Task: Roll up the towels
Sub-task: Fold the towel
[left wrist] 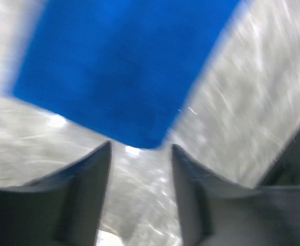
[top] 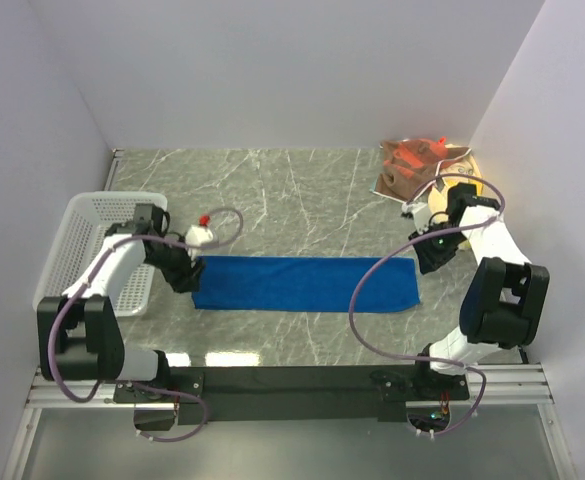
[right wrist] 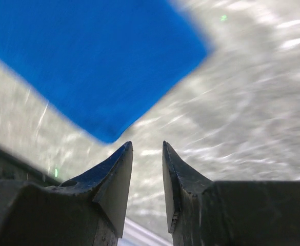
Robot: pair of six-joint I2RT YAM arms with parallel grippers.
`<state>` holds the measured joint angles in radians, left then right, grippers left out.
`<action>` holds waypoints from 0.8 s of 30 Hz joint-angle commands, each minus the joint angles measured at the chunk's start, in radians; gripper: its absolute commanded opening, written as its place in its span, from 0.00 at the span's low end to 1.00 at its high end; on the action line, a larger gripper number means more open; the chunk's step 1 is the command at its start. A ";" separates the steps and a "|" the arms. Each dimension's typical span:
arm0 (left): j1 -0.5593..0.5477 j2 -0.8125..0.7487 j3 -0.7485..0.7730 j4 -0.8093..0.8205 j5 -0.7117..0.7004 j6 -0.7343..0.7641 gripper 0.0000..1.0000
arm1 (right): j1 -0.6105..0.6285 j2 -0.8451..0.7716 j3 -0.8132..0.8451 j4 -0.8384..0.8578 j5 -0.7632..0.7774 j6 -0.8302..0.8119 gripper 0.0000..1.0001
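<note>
From the top view, you see the blue towel point(top: 307, 284) lying flat on the tabletop point(top: 272, 190). It is spread out long, from 9 o'clock to 3 o'clock. Your left claw point(top: 185, 275) is at the towel's 9 o'clock end, right by its edge. Your right claw point(top: 427, 258) is at the 3 o'clock end, just beside the towel's far corner. The white basket point(top: 92, 215) sits at 9 o'clock, next to the left arm. The brown-and-orange towel point(top: 412, 160) is bunched up in the corner at 2 o'clock, well apart from the blue one. A bit of the yellow towel point(top: 469, 182) peeks out beside it.

From the left wrist view, your left claw point(left wrist: 139, 146) is let go. Its two fingers point(left wrist: 88, 179) stand apart with nothing between them. The blue towel point(left wrist: 119, 66) is at 12 o'clock from the tips, and one corner of it points right at the gap. This picture is blurry.

From the right wrist view, your right claw point(right wrist: 147, 146) is let go too. There is a small gap between its fingers point(right wrist: 114, 174), and it holds nothing. The blue towel point(right wrist: 88, 61) lies at 11 o'clock, and its corner comes close to the finger on that side. The bare tabletop point(right wrist: 252, 92) is at 1 o'clock.
</note>
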<state>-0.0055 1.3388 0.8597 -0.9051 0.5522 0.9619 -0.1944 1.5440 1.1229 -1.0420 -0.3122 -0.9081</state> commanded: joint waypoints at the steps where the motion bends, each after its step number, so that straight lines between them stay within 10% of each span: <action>1: 0.035 0.052 0.122 0.096 0.086 -0.166 0.65 | -0.022 0.036 0.078 0.086 -0.056 0.150 0.38; 9: 0.035 0.243 0.269 0.117 0.032 -0.163 0.71 | -0.002 0.091 0.127 0.171 -0.048 0.083 0.56; 17: 0.029 0.379 0.367 0.041 0.032 -0.100 0.84 | 0.087 0.130 0.057 0.249 0.039 -0.021 0.58; 24: 0.010 0.436 0.380 0.029 0.006 -0.031 0.76 | 0.108 0.192 0.063 0.249 0.036 -0.081 0.57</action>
<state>0.0158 1.7557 1.2034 -0.8532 0.5659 0.8783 -0.0895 1.7233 1.1740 -0.8181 -0.2863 -0.9390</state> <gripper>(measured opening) 0.779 0.572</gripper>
